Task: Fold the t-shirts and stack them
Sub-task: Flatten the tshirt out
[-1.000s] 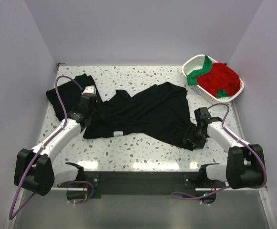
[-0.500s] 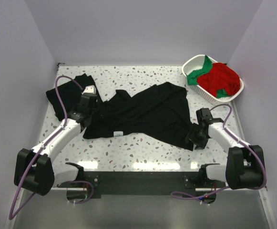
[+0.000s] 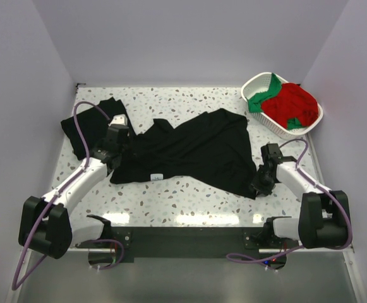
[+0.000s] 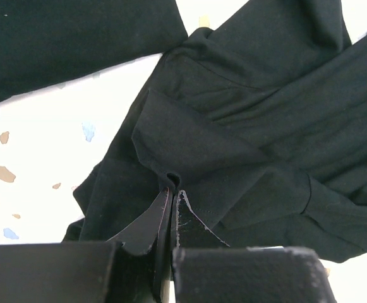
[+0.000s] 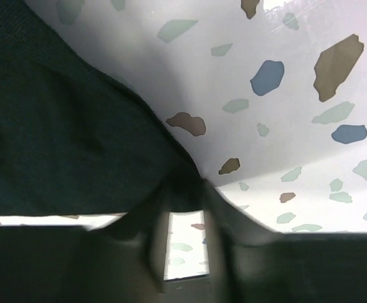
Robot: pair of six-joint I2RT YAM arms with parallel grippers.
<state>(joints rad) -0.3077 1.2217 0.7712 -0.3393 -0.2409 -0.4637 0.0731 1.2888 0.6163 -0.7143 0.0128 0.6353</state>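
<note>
A crumpled black t-shirt [image 3: 189,148] with a small white label lies spread across the middle of the table. My left gripper [image 3: 119,134] is at its left end, shut on a pinched fold of the black cloth [image 4: 170,175]. My right gripper [image 3: 257,185] is low at the shirt's near right corner. In the right wrist view that corner [image 5: 186,183] sits between the blurred fingertips. The jaws stand partly closed around it, with table showing in the gap behind. A second black t-shirt [image 3: 85,126] lies at the far left. Red and green t-shirts [image 3: 290,104] fill the basket.
The white lattice basket [image 3: 254,83] stands at the back right corner. Purple cables loop over both arms. Speckled tabletop [image 3: 189,196] shows in front of the shirt and along the back. Walls close in on both sides.
The right gripper's jaws have narrowed around the shirt's near right corner, and the wrist has shifted slightly. The left arm and the shirt have not moved.
</note>
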